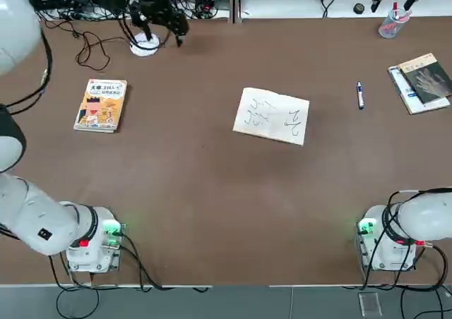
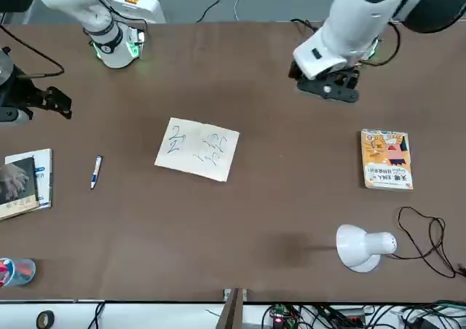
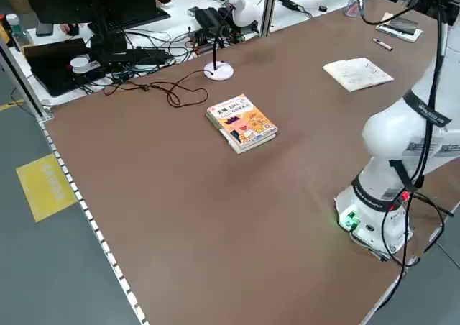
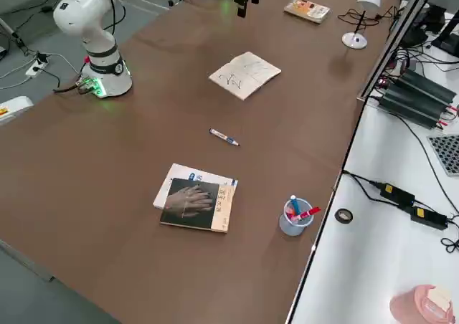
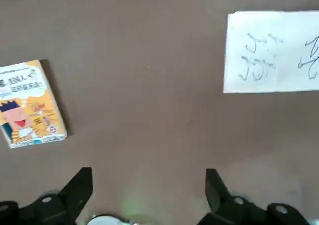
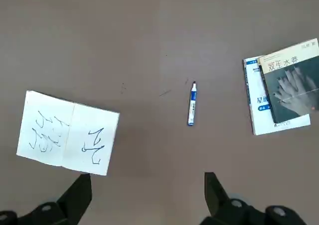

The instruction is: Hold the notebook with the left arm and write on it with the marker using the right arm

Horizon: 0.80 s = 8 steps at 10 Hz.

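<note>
At table centre, notebook open, already scribbled, unheld, marker loose at its three o'clock; left gripper and right gripper spread wide, empty, aloft, task seemingly done or unstarted.

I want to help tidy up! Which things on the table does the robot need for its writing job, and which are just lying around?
Needed for writing:
- notebook, open, already scribbled on
- marker, lying beside it
- left gripper and right gripper, both open, holding nothing

Just lying around:
- orange book
- grey book
- pen cup
- white lamp
</note>
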{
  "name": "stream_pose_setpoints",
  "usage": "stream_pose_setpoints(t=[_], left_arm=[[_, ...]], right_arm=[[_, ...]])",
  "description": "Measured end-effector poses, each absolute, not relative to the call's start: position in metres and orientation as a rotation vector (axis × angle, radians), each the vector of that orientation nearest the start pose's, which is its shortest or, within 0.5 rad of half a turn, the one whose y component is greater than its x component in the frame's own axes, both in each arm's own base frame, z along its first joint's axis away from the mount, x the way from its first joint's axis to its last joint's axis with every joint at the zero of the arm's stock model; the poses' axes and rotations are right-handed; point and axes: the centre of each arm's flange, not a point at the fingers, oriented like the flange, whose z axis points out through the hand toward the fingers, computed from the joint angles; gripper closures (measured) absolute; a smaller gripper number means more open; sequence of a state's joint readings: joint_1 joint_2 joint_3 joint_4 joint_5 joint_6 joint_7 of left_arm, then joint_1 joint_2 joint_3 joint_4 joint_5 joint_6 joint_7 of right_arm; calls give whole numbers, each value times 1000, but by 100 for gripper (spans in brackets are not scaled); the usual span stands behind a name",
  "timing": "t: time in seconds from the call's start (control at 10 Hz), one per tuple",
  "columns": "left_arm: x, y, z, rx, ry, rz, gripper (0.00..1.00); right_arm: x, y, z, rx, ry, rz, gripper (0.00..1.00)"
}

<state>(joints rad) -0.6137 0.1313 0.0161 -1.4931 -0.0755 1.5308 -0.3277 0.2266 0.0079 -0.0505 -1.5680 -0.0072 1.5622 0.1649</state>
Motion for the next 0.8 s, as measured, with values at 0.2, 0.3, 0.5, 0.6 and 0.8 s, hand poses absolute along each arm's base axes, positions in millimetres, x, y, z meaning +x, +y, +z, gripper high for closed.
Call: stream_pose_setpoints(t=[0.2, 0.3, 0.5, 0.6, 0.8], left_arm=[[482, -360, 570, -3145, 373, 155, 0], [481, -370, 564, -3150, 348, 145, 0], [477, -392, 551, -3157, 312, 129, 0], [473, -403, 545, -3161, 298, 121, 0], [469, -423, 532, -3170, 256, 104, 0]], right_arm=[[547, 97, 619, -3152, -19, 26, 0], [547, 98, 617, -3152, -20, 31, 0], [547, 98, 614, -3153, -21, 41, 0], [547, 98, 613, -3153, -22, 45, 0], [547, 98, 611, -3154, -22, 51, 0]])
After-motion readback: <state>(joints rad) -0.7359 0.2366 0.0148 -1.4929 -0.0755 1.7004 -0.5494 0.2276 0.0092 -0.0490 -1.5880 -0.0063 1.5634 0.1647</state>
